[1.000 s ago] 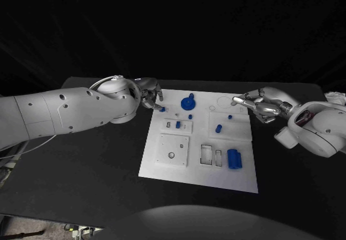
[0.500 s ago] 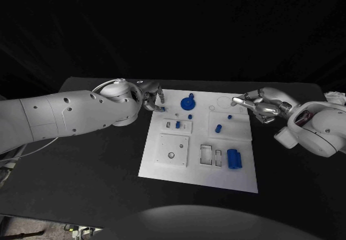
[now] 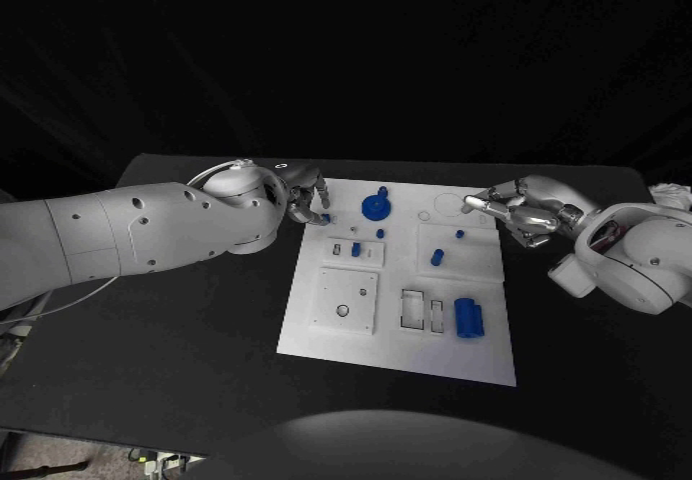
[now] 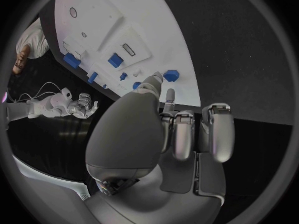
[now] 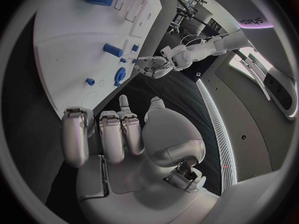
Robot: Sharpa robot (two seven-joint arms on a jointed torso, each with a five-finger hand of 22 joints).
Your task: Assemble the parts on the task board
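Task board mid-worktop, between hands. Most blue parts lie loose; assembly looks barely begun. Left hand empty, fingers spread, small blue part just off fingertips. Right hand curled, empty.

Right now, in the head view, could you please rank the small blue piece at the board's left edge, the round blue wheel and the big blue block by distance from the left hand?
1. Small blue piece, at the board's left edge, right by the left hand.
2. Round blue wheel, near the board's far edge.
3. Big blue block, toward the board's near right.
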